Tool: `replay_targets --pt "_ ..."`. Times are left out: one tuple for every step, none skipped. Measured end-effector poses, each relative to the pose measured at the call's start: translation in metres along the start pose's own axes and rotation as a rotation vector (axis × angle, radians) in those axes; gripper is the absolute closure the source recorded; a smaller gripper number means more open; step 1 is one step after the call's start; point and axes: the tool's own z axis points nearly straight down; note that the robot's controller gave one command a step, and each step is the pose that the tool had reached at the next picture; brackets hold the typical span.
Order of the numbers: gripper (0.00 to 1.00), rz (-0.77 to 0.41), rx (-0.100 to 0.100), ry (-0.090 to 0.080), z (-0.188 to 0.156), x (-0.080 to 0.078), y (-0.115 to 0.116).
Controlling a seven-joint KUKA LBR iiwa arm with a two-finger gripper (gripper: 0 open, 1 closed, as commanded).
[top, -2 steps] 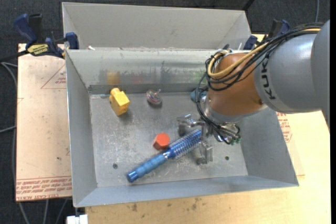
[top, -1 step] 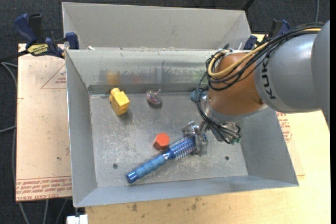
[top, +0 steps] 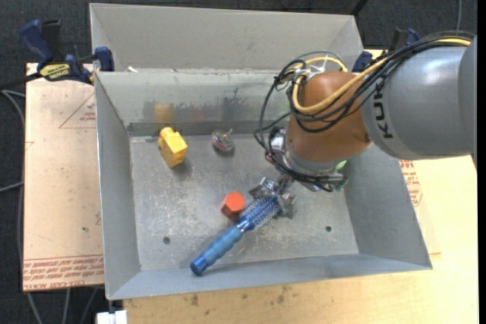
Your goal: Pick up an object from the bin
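Observation:
My gripper (top: 275, 196) is low over the bin floor, right of the middle, under the arm's orange cover. Directly at it is the bristled head of a blue brush (top: 228, 239), whose handle runs down-left toward the bin's front wall. A small red-orange block (top: 233, 204) lies just left of the gripper, touching or nearly touching the brush head. Whether the brush head is gripped is hidden by the gripper's own body.
A yellow block (top: 173, 146) sits at the back left of the floor. A small grey and pink round thing (top: 222, 141) lies near the back wall. A bit of something green (top: 340, 163) peeks out beside the arm's cover at right.

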Motion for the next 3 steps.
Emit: replay_targets --pt "1.0 -0.483 -0.001 0.0 0.001 -0.066 -0.047" --pt "1.0 -0.487 0.003 0.0 -0.114 -0.059 -0.049" --pt "1.0 -0.511 0.001 0.001 -0.219 -0.016 -0.006"
